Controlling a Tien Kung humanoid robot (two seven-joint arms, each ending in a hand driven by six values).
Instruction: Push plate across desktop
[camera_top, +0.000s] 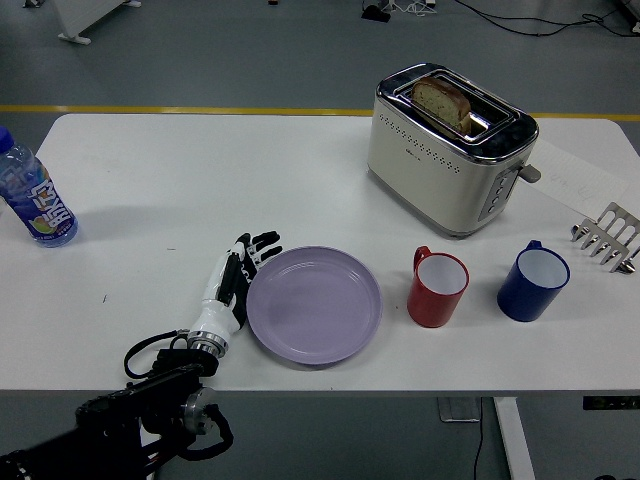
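A lilac plate (315, 304) lies flat on the white table (200, 180), near the front edge and a little left of centre. My left hand (236, 282) rests edge-on against the plate's left rim, fingers straight and open, holding nothing. The black left arm (140, 415) comes in from the lower left corner. The plate's right rim stands a short gap away from a red mug (437, 289). No right arm shows.
A blue mug (533, 280) stands right of the red one. Behind them is a cream toaster (450, 148) with a bread slice in its slot. A drink bottle (30, 192) stands at the far left; a metal rack (608, 235) sits at the right edge.
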